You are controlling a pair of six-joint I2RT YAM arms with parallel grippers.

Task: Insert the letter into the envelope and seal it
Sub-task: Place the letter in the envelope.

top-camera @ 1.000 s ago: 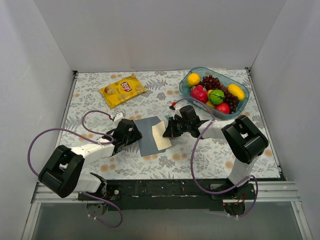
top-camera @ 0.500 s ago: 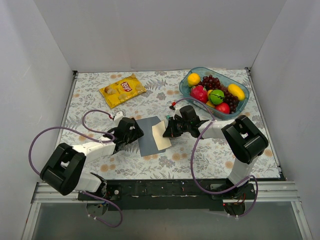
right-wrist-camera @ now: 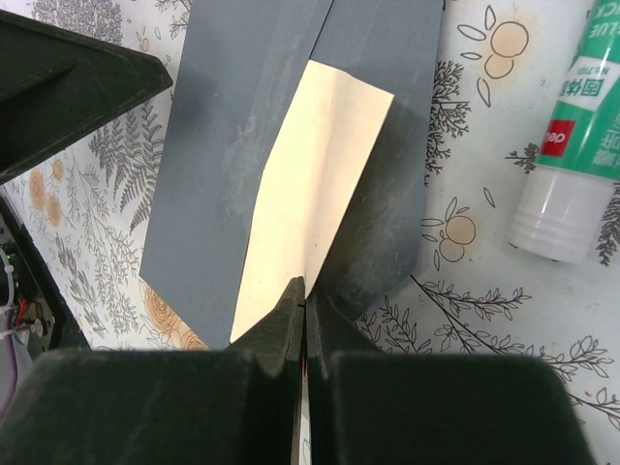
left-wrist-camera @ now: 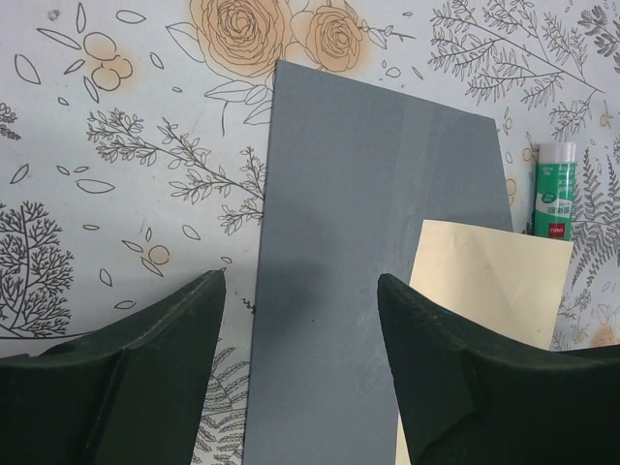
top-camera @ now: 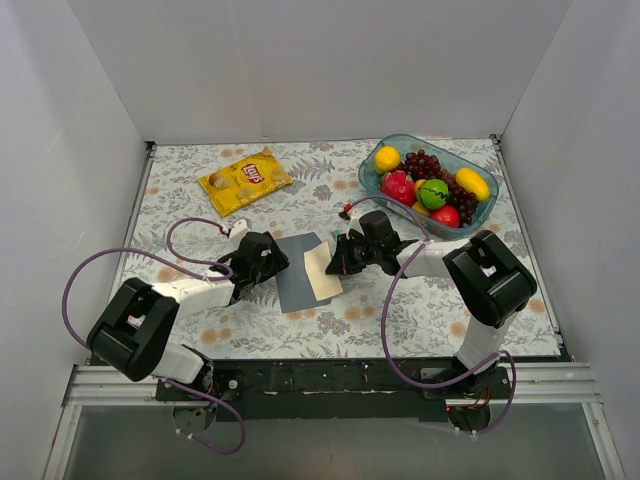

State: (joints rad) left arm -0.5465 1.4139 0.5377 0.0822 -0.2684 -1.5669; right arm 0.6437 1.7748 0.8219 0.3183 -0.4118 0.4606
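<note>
The slate-grey envelope (top-camera: 298,270) lies flat on the floral cloth in the middle of the table, and in the left wrist view the envelope (left-wrist-camera: 373,252) fills the centre. The cream letter (top-camera: 322,272) rests on its right side, bent along a lengthwise crease. My right gripper (right-wrist-camera: 305,291) is shut on the letter (right-wrist-camera: 320,184) at its right edge, between the envelope's body (right-wrist-camera: 237,126) and a darker grey panel. My left gripper (left-wrist-camera: 300,291) is open just above the envelope's left edge, holding nothing, and sits at the envelope's left in the top view (top-camera: 268,262).
A green-and-white glue stick (right-wrist-camera: 579,136) lies on the cloth right of the envelope, and the same glue stick (left-wrist-camera: 554,189) shows in the left wrist view. A yellow crisp bag (top-camera: 245,180) lies at the back left. A blue fruit bowl (top-camera: 397,190) stands at the back right. White walls enclose the table.
My left gripper has moved slightly away from me, up to the envelope's left edge, and its jaws have widened a little. The right gripper and the letter have stayed put.
</note>
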